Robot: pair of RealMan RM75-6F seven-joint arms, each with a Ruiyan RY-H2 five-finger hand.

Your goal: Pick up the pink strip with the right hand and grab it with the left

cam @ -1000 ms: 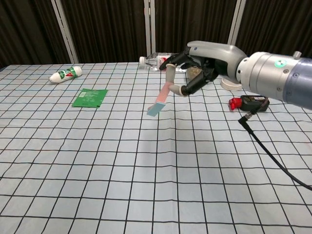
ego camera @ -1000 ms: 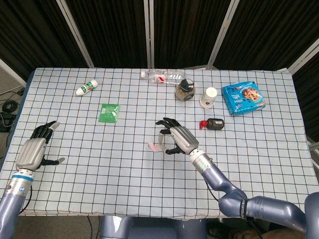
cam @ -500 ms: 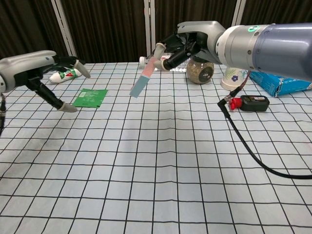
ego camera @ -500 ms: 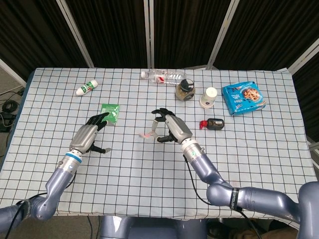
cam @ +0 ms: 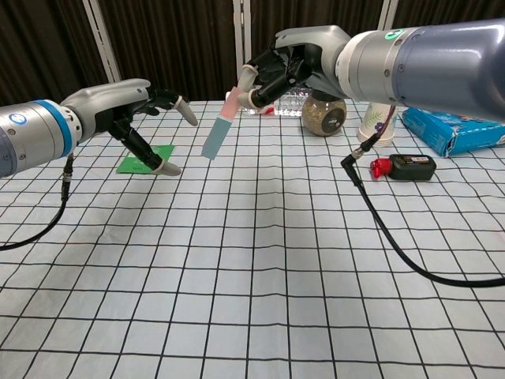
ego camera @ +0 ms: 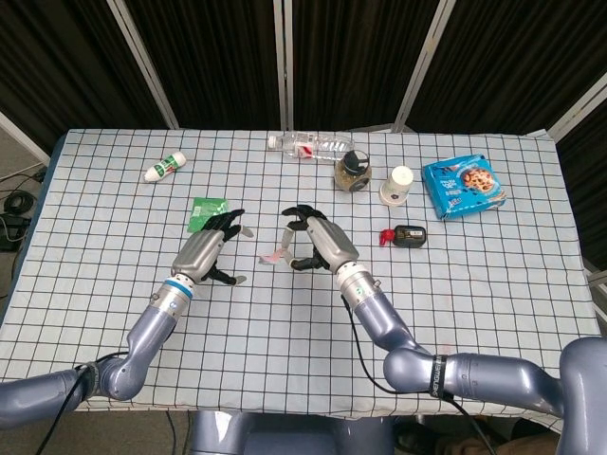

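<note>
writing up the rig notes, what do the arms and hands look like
Both arms are glossy blue-grey tubes. The left hand has a silver-grey shell, black fingers with pale tips and a blue wrist ring; the right hand matches but has no blue ring. A black cable hangs from the right arm.

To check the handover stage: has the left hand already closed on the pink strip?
No: the left hand is open beside the pink strip, which hangs from the right hand.

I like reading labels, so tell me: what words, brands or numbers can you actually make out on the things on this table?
None can be read.
Blue cookie pack: print too small.
Water bottle label: red and white, blurred.
White tube: green and red marks, unreadable.
Green packet: print too small.
Paper cup: pattern only, no legible text.
</note>
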